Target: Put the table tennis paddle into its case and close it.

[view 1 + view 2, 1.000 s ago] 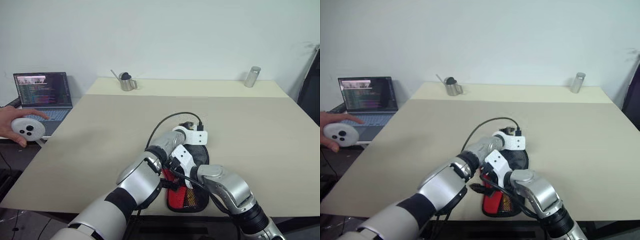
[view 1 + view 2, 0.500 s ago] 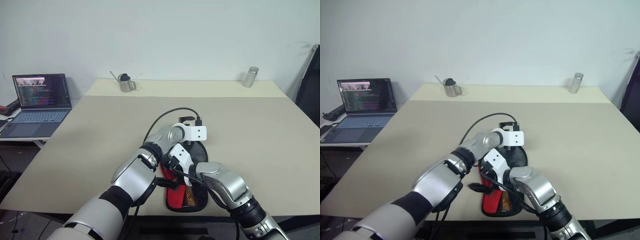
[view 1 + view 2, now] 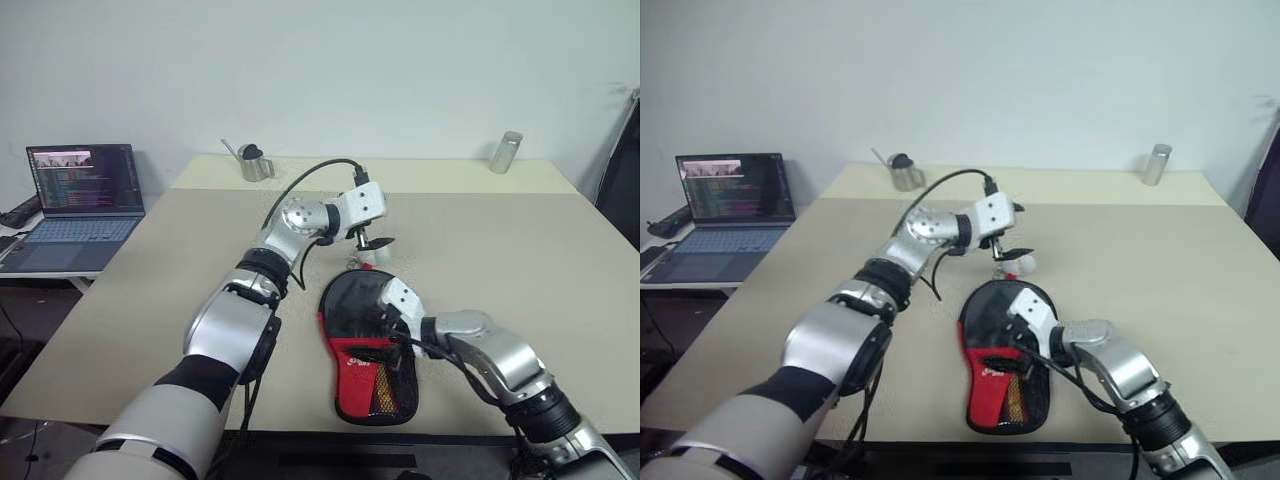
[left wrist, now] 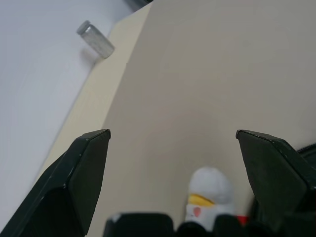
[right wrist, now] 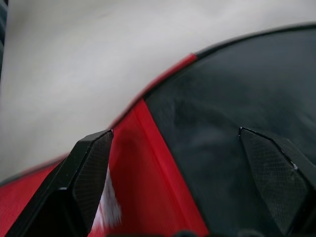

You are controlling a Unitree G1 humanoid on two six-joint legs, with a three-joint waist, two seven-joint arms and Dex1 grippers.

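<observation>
Paddle-shaped fabric case [image 3: 366,345], black upper, red lower panel, mesh pocket, white logo unreadable, lies lower centre on matte beige table [image 3: 520,260]. Left gripper [image 3: 372,238] raised, fingers spread, empty. Right gripper [image 3: 385,322] spread over case.

Both head views look forward and down over one worktop [image 3: 520,260] (slightly offset). The left wrist camera faces across it; the right wrist camera sits close above the case [image 5: 237,123].

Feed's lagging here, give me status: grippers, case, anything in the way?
Left gripper open, raised above table. Right gripper open, low over case. Case flat at near table edge, looks closed. Small white object just beyond it.
</observation>
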